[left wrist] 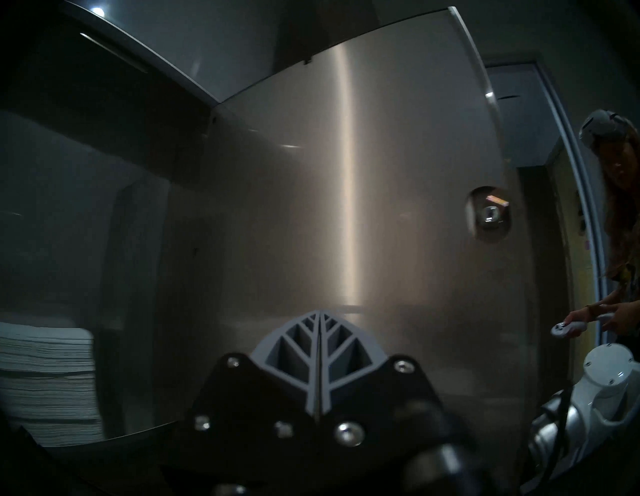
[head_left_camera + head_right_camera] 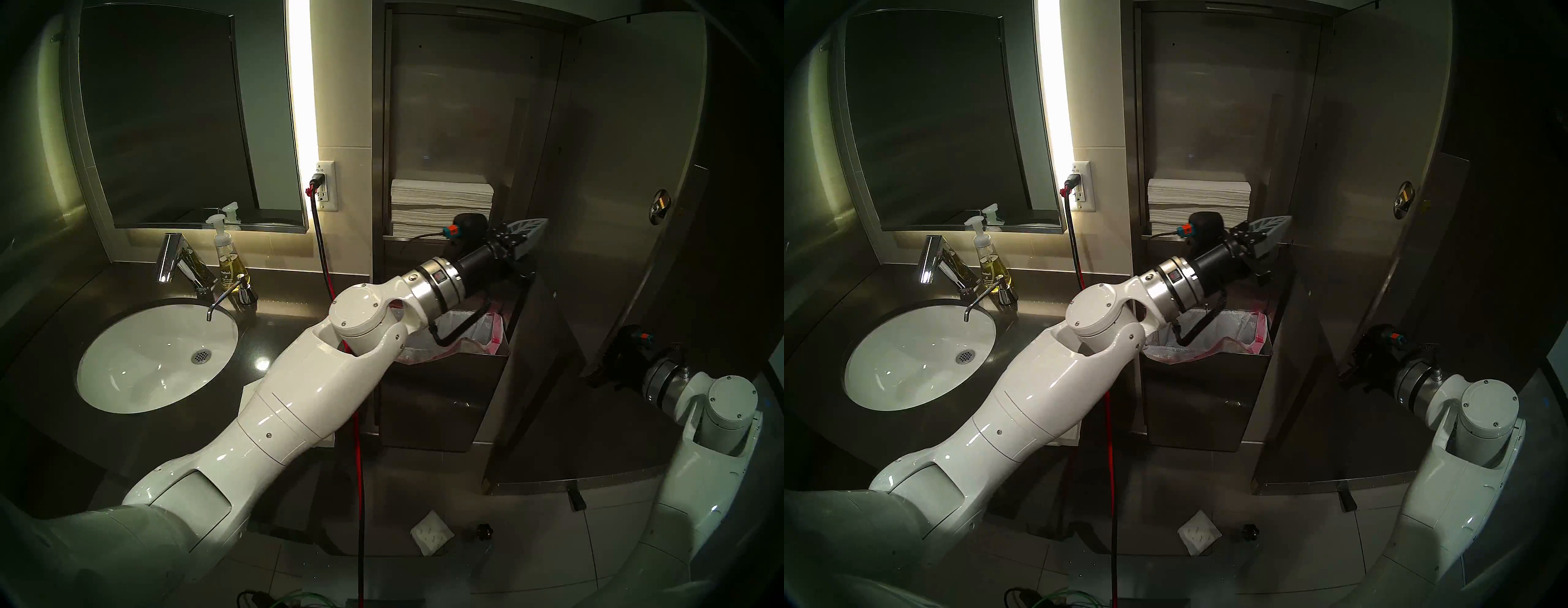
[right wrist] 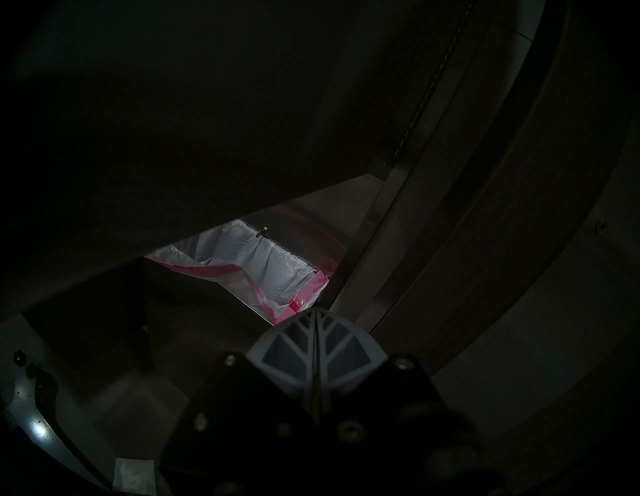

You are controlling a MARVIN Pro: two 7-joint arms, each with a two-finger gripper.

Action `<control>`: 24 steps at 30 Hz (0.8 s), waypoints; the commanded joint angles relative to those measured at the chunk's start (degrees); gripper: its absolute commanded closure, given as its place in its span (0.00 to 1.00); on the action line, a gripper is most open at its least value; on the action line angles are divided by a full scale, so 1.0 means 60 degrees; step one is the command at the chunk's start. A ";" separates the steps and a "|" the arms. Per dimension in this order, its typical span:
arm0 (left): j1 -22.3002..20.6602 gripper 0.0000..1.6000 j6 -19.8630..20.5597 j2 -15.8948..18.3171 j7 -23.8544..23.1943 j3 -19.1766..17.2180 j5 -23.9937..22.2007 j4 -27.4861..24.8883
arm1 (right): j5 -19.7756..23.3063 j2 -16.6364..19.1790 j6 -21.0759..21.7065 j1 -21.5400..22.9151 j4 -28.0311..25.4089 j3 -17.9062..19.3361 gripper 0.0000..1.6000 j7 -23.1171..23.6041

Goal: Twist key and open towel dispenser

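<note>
The towel dispenser [image 2: 445,106] is a tall steel wall cabinet, and its long door [image 2: 615,170] stands swung open to the right. A stack of white towels [image 2: 441,208] sits inside. The round lock [image 2: 660,206] shows on the door's inner face, also in the left wrist view [image 1: 488,216]. The key is hidden. My left gripper [image 2: 545,220] is shut and empty, with its tips at the door's inner face [image 1: 318,313]. My right gripper [image 3: 316,311] is shut and empty, low behind the door's bottom edge.
A steel bin [image 2: 445,395] with a pink-rimmed liner [image 2: 488,335] hangs below the towels. A red cable [image 2: 358,424] runs down from the outlet. A white paper [image 2: 430,537] and a black knob [image 2: 483,530] lie on the floor. The sink [image 2: 157,356] is at left. A person [image 1: 616,194] stands beyond the door.
</note>
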 commanded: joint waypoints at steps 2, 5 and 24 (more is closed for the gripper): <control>-0.0031 1.00 -0.0571 0.0853 0.0986 -0.1030 0.0942 0.0061 | -0.0008 0.0056 0.0016 0.0186 -0.0017 -0.0114 1.00 -0.0056; 0.0027 1.00 -0.0650 0.1126 0.1608 -0.1492 0.1162 0.0078 | -0.0004 0.0064 0.0017 0.0225 0.0020 -0.0192 1.00 -0.0062; 0.0870 1.00 -0.0764 0.2081 0.4214 -0.3231 0.2591 -0.0680 | 0.0052 0.0213 0.0104 0.0573 0.0123 -0.0563 1.00 -0.0086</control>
